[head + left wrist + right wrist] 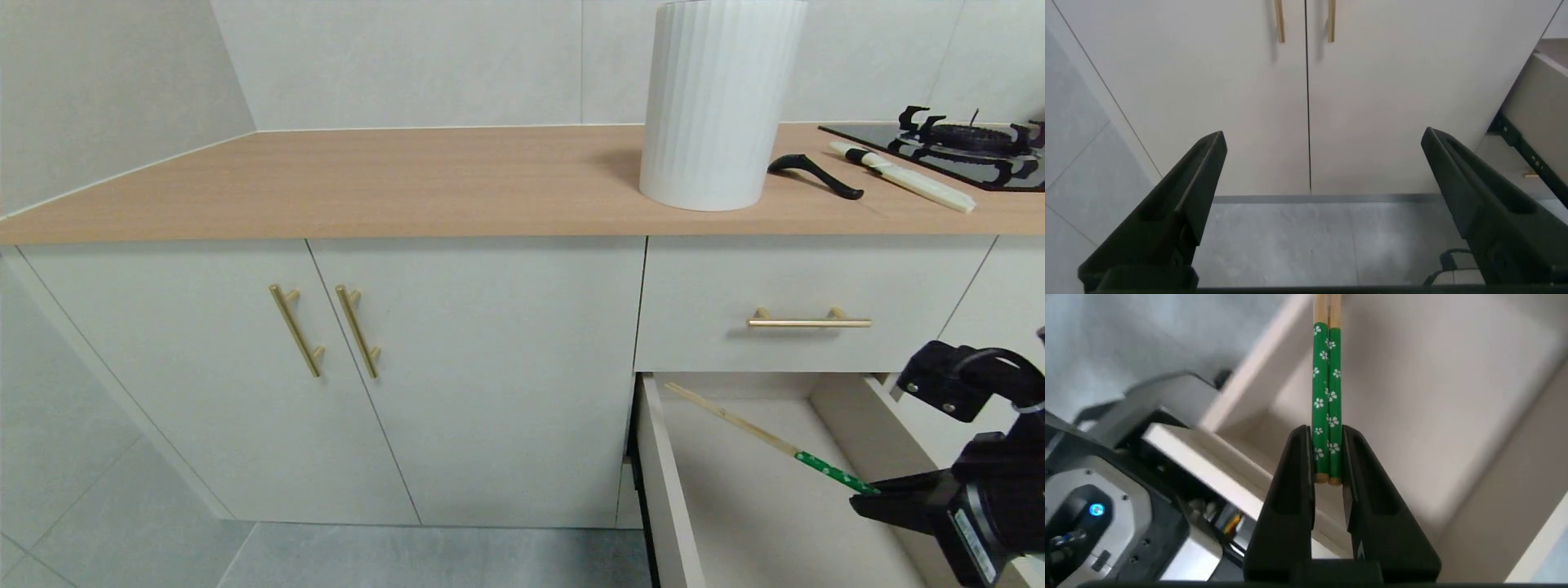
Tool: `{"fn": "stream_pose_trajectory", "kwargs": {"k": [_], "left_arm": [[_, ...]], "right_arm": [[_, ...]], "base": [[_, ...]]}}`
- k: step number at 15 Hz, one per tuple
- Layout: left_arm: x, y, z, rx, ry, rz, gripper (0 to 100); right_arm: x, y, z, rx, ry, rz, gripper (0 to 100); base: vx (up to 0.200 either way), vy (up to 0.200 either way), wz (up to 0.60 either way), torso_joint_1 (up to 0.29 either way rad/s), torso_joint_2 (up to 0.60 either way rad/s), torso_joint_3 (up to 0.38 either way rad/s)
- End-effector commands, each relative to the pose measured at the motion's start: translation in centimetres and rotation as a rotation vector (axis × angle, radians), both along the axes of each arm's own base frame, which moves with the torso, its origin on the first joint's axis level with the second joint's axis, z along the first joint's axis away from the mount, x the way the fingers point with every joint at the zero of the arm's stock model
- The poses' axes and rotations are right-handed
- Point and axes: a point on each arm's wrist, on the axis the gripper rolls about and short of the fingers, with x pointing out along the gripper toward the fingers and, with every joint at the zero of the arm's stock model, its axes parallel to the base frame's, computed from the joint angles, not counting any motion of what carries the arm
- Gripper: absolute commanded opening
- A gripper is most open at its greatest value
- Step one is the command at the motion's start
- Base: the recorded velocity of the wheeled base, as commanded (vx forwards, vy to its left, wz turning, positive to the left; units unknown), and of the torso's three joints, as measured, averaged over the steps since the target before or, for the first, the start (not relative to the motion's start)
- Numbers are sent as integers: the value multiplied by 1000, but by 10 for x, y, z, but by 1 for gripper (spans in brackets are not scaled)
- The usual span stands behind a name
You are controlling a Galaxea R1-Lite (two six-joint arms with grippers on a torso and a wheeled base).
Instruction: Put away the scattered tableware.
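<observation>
We see right gripper (1328, 469) pinching green-ended chopsticks (1328, 392) by painted end, bare tips slanting into open drawer (665, 474); low angle, we judge, so they can lie flat inside. Left gripper (1323, 139) spread, holding nothing, facing cabinet doors (1306, 98), out of way. On countertop (408, 180): white ribbed container (714, 106), black utensil (812, 173), pale long utensil (902, 176), not yet stowed. Closed upper drawer (808, 278) overhangs opening; we'd mind it

Left end effector (1323, 140), fingers (1184, 204) wide apart, before pale cabinet doors (1388, 106) with brass handles (1279, 20).
</observation>
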Motion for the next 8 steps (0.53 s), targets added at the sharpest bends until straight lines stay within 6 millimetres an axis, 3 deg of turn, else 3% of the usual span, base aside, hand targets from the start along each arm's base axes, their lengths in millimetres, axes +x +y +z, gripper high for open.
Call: {"fn": "stream_pose_trajectory", "kwargs": {"k": [1, 6, 8], "left_arm": [[0, 0, 0, 0, 0, 0, 100], [0, 0, 0, 0, 0, 0, 100], [0, 0, 0, 0, 0, 0, 100]], "right_arm": [[40, -1, -22, -49, 127, -92, 0], [96, 8, -60, -30, 305, -244, 0], [126, 19, -91, 2, 393, -342, 0]], "base": [[0, 0, 0, 0, 0, 0], [0, 0, 0, 0, 0, 0], [0, 0, 0, 0, 0, 0]]}}
